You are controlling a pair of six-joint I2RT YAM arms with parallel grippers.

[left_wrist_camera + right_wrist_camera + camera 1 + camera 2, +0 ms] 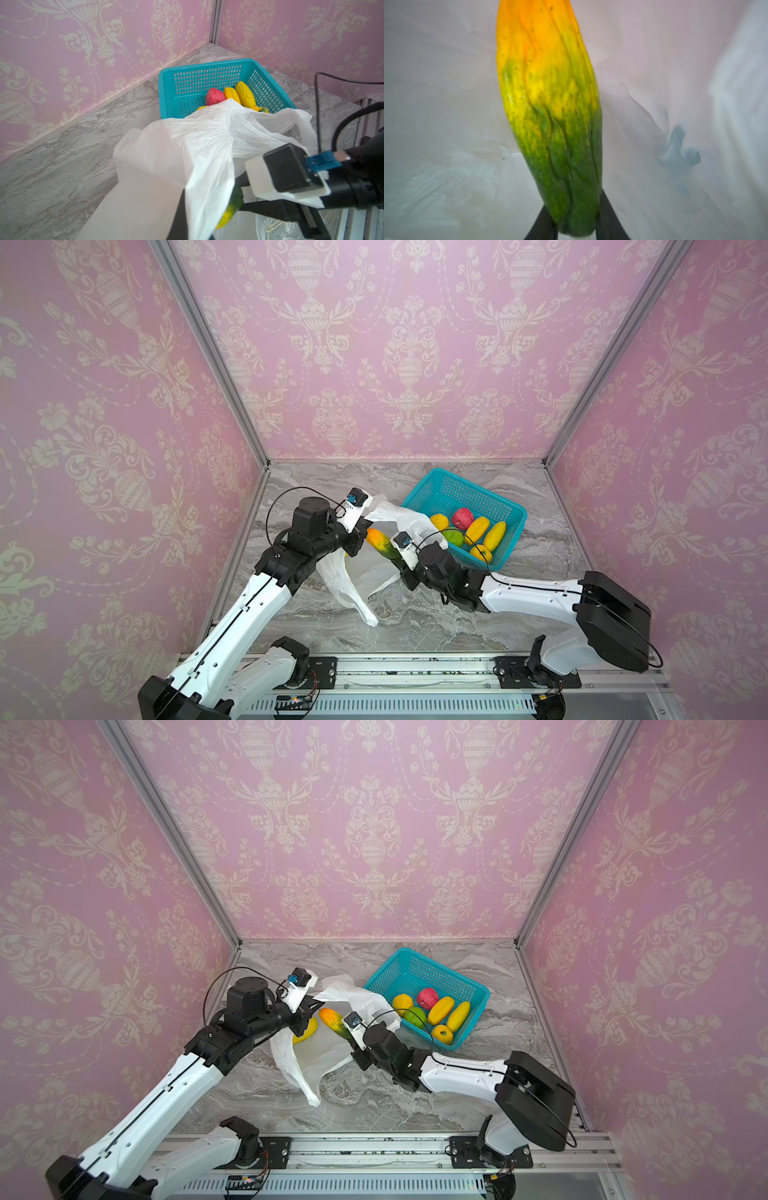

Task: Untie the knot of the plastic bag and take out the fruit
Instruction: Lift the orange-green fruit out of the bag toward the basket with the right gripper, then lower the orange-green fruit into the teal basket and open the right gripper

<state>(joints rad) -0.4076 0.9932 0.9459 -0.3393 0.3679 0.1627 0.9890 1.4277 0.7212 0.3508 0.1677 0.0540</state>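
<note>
With the left jaws pinched shut on the plastic bag, holding its mouth open, and the right jaws clamped on the green end of the long fruit there, I'd draw it out slowly, clear of the film, toward the basket holding 6.

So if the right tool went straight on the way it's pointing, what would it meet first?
The right tool grips the long green-orange fruit; pushed on, that fruit's orange tip would likely press into the plastic bag wall, near the left tool. Depth is unclear.
</note>
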